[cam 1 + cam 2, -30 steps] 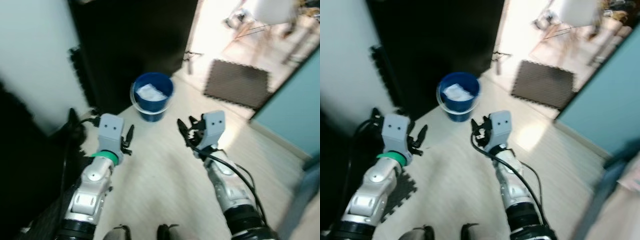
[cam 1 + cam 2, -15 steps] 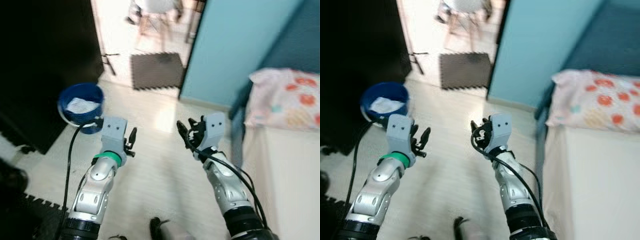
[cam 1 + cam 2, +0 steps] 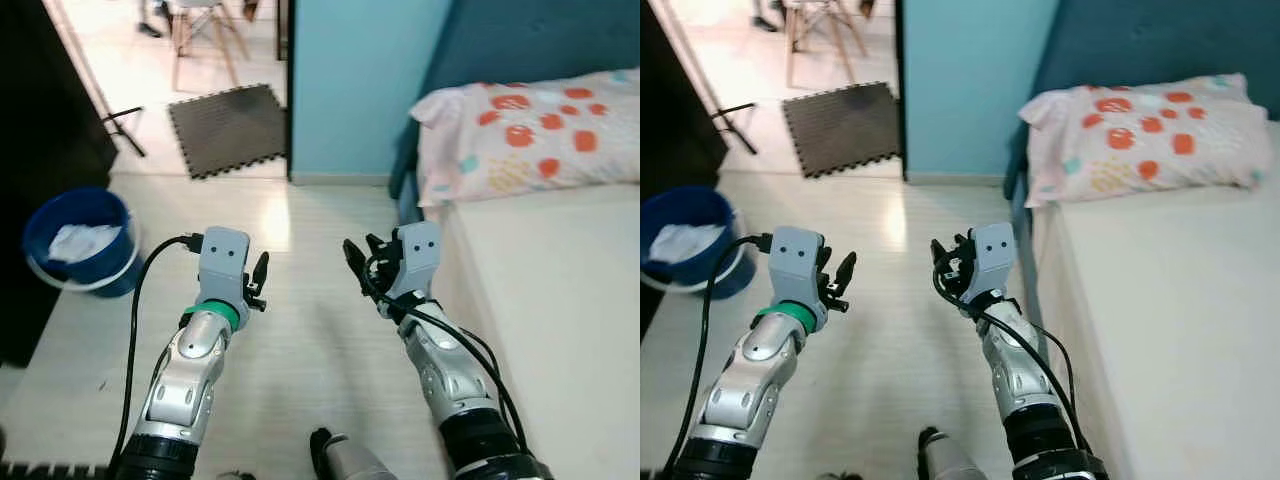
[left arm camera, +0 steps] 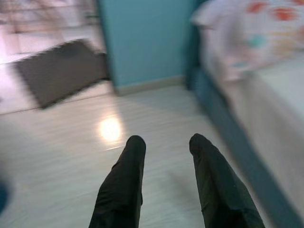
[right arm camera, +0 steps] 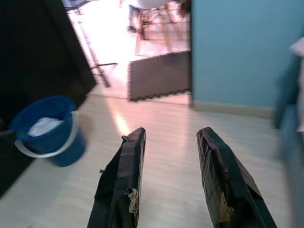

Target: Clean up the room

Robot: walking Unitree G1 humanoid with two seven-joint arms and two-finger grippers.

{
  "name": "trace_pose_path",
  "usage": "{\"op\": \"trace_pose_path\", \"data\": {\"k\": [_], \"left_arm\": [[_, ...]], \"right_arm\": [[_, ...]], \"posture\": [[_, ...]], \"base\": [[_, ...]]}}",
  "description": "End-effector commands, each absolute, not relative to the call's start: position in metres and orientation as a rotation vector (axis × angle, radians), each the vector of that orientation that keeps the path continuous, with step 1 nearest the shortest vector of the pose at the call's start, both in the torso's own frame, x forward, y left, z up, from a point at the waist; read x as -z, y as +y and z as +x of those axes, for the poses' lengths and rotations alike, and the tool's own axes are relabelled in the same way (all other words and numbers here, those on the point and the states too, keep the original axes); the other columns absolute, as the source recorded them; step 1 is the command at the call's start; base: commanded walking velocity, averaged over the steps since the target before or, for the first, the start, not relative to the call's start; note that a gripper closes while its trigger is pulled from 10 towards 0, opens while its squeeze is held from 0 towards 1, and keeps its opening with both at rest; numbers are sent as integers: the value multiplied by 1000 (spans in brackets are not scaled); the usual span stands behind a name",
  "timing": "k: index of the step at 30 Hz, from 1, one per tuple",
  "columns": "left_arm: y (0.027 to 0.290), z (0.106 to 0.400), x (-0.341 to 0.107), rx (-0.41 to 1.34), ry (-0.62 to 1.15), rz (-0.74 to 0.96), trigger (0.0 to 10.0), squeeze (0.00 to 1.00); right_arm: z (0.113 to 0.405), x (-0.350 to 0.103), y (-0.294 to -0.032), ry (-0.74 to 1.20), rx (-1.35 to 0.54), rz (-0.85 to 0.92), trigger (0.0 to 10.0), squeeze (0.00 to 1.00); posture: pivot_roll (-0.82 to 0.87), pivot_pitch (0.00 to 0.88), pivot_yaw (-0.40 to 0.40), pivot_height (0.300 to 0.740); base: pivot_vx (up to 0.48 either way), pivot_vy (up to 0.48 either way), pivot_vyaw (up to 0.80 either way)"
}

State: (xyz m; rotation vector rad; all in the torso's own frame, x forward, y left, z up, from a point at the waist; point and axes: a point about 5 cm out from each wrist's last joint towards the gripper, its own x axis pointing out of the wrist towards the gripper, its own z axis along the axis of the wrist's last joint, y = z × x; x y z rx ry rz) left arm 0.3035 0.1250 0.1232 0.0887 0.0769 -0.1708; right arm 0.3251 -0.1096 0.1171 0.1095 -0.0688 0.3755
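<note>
Left eye view: you have both arms raised over pale wood floor. Left gripper (image 3: 256, 282) sits left of centre, fingers slightly apart, holding nothing. Right gripper (image 3: 362, 268) is level with it, beside the edge of the bed (image 3: 560, 330), fingers spread, nothing between them. The blue bucket (image 3: 78, 242), with white crumpled stuff inside, stands on the floor at far left, well apart from your left gripper, against a dark cabinet (image 3: 40, 110). A pillow (image 3: 520, 130) with orange spots lies at the head of the bed, against the dark blue headboard (image 3: 540, 40). A teal wall (image 3: 360, 80) stands beside a doorway with a dark mat (image 3: 225, 128) on the floor.

Right eye view: same scene. A black cable (image 3: 710, 290) loops from your left wrist down along the arm.

Left wrist view: your two black fingers (image 4: 124, 185) are apart with floor visible between them. Ahead are the teal wall, the mat and the bed side, all blurred.

Right wrist view: fingers (image 5: 122, 175) are spread wide, with worn tape at the tips. The bucket is on the floor ahead and off to one side, the mat further on.
</note>
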Motion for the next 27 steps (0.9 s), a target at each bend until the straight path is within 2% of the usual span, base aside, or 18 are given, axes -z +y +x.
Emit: {"op": "trace_pose_path", "data": {"k": [1,27], "left_arm": [[125,302,-119,176,98,94,10000,0],[124,302,-119,182,107,84,10000,0]], "right_arm": [[322,-110,-110,-40,-364,124,10000,0],[323,-110,-111,-40,-358,125,10000,0]], "posture": [[-40,102,38,740],[-41,99,40,740]], "base": [[0,0,-800],[0,0,-800]]}}
